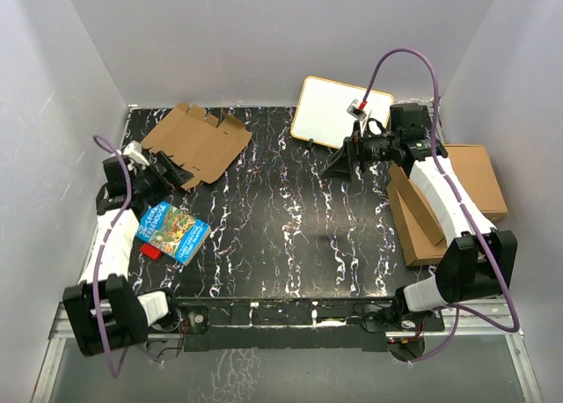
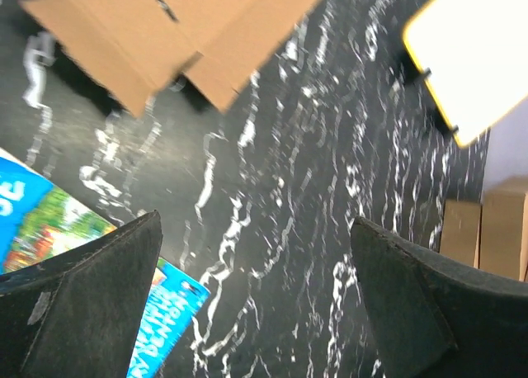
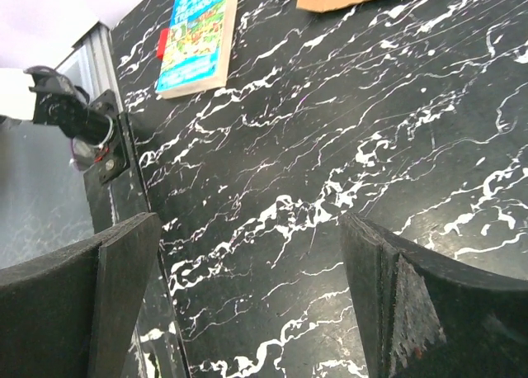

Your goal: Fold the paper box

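The paper box, unfolded brown corrugated card with notched flaps, lies on the white-veined black worktop. The wedge-shaped left fingers and right fingers gape empty.

Bright even light, soft shadows; L wrist cam motion-blurred, paper box edges smeared, whiteboard blown out.

paper box blurred and cropped at top edge, blue book partly behind left gripper

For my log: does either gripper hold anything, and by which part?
Nothing is held: left gripper and right gripper are open, empty; the paper box lies free.
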Tool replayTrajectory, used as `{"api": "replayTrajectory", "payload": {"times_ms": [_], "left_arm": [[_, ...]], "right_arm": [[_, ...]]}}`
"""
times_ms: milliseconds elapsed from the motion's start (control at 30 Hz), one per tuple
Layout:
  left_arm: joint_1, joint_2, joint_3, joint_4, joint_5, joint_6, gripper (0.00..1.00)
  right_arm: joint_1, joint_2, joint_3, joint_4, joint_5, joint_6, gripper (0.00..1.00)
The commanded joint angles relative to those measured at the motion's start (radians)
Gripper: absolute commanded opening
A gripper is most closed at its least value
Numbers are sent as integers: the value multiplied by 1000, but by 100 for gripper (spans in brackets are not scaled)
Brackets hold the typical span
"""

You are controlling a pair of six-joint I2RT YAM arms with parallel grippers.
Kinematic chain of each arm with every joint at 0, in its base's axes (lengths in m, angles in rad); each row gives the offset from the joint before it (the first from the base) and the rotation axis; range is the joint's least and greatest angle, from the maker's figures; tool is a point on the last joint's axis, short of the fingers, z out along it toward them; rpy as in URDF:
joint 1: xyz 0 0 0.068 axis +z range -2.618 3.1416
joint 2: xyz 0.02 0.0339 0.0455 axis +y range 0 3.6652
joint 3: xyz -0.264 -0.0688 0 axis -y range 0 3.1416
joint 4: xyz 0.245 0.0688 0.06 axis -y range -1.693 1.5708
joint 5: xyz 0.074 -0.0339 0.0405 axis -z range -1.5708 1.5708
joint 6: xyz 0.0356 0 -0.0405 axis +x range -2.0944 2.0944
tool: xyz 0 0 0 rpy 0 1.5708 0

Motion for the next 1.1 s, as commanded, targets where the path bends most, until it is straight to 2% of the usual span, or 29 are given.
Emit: {"api": "replayTrajectory", "payload": {"times_ms": [0,133,433,633,1067], "left_arm": [[124,121,8,132,87,-18,93],[160,277,35,240,121,-70,89],[169,549,156,373,37,-109,78],[168,700,260,388,51,-126,67],[169,813,416,308,2,-83,65]], "right_arm": [[-1,7,-25,34,-108,-94,98],[-1,20,-51,31,-132,-114,98],[-1,39,-98,44,-154,-130,98],[-3,28,-106,43,-150,-143,99],[-13,16,-111,45,-154,-143,99]]}}
